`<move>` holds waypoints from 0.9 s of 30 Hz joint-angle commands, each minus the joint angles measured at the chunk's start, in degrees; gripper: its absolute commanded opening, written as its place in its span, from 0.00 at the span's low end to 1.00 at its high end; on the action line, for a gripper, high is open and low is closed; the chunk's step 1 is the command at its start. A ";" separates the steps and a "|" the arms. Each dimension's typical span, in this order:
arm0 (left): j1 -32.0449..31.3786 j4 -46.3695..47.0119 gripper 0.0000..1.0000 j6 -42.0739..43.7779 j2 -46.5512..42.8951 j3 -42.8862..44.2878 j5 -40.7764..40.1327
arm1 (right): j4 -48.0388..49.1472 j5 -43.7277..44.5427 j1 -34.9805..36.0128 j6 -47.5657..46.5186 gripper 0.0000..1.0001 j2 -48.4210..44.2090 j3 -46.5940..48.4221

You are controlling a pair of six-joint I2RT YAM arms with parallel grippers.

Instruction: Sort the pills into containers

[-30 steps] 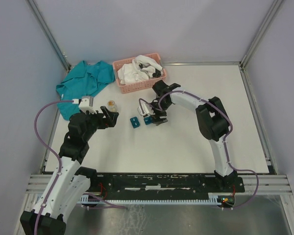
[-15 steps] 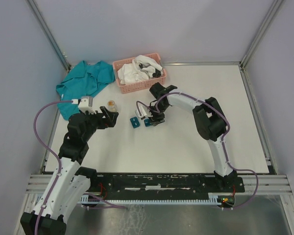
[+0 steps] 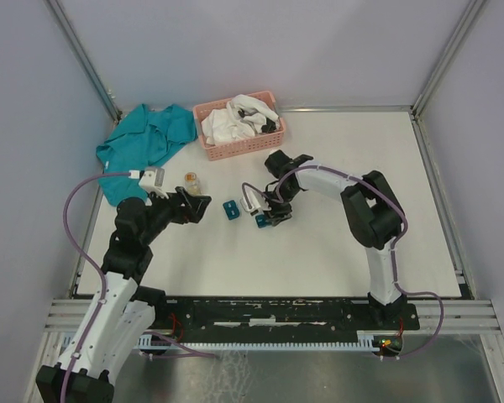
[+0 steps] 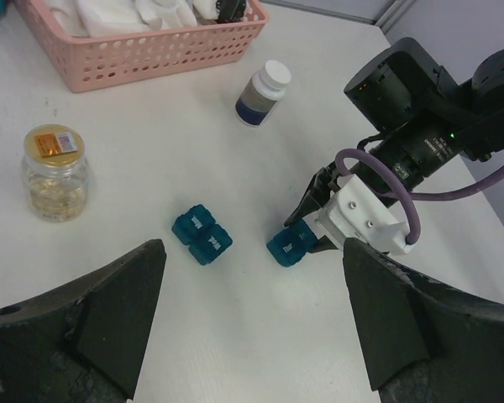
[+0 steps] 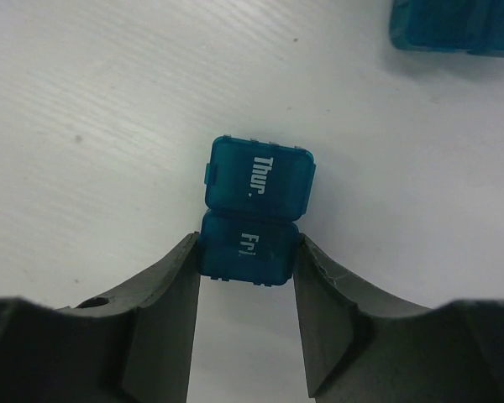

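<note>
White table (image 3: 319, 243), R tool (image 5: 248, 248) clamped on Fri end of container (image 5: 259, 178), L tool (image 4: 252, 252) open

Lying flat with lids shut: the Thur./Fri. container (image 5: 254, 189), teal-blue translucent plastic, two joined square cells bearing white day lettering, being pinched across its Fri. cell by the right gripper (image 5: 248, 248). Sitting near it, leftward in the overhead view, not touching: the second container (image 4: 202, 237), same teal, two lettered cells, lying askew.
</note>
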 commanded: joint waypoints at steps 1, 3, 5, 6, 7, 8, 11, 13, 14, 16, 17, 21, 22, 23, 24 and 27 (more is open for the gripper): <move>0.06 6.75 0.92 -4.90 0.06 -1.08 5.67 | -2.37 -0.24 0.25 -2.86 0.47 -6.95 -4.44; -0.34 8.82 0.90 -9.85 0.53 -2.78 7.33 | -2.55 0.22 0.25 -3.83 0.47 -9.67 -7.93; -1.98 11.55 0.87 -14.48 0.24 -5.28 7.76 | -2.40 1.04 0.27 -4.82 0.47 -12.56 -11.90; -3.50 13.05 0.86 -16.40 -0.28 -6.74 7.43 | -1.93 1.38 0.24 -5.10 0.48 -14.05 -14.12; -5.57 14.41 0.85 -17.86 -1.02 -8.24 6.37 | -1.51 1.69 0.25 -5.34 0.47 -15.45 -16.20; -8.11 15.80 0.84 -18.99 -1.90 -9.56 4.42 | -1.07 1.94 0.25 -5.54 0.48 -16.64 -18.12; -17.42 19.80 0.83 -19.72 -4.82 -13.41 -3.45 | 0.17 2.24 0.22 -5.58 0.49 -19.57 -23.15; -22.84 23.58 0.82 -18.87 -5.45 -15.98 -7.51 | 0.92 2.19 0.23 -5.22 0.51 -20.57 -24.93; -25.09 25.71 0.82 -18.37 -5.16 -17.39 -9.01 | 1.31 2.17 0.25 -4.98 0.53 -21.05 -25.57; -29.62 30.09 0.81 -17.03 -3.59 -19.46 -12.14 | 2.02 2.09 0.23 -4.31 0.59 -21.87 -26.71; -32.03 32.22 0.81 -15.98 -2.36 -20.37 -13.42 | 2.43 1.91 0.22 -3.77 0.63 -22.41 -27.21; -42.54 41.69 0.80 -7.50 3.68 -24.00 -21.05 | 3.59 -0.09 0.09 -1.48 0.80 -24.92 -28.44; -45.72 44.75 0.80 -4.85 4.90 -24.89 -22.93 | 3.75 -1.26 -0.14 -0.84 0.90 -25.74 -28.67; -47.54 46.93 0.81 -1.23 6.00 -25.88 -24.55 | 3.69 -2.43 -0.28 -0.38 0.98 -26.49 -28.88; -49.29 49.44 0.81 1.68 6.87 -26.82 -25.52 | 3.69 -4.02 -0.57 0.22 1.00 -27.30 -29.13; -52.18 57.78 0.81 8.76 10.06 -29.85 -26.19 | 5.13 -7.85 -0.66 4.77 0.99 -28.93 -29.51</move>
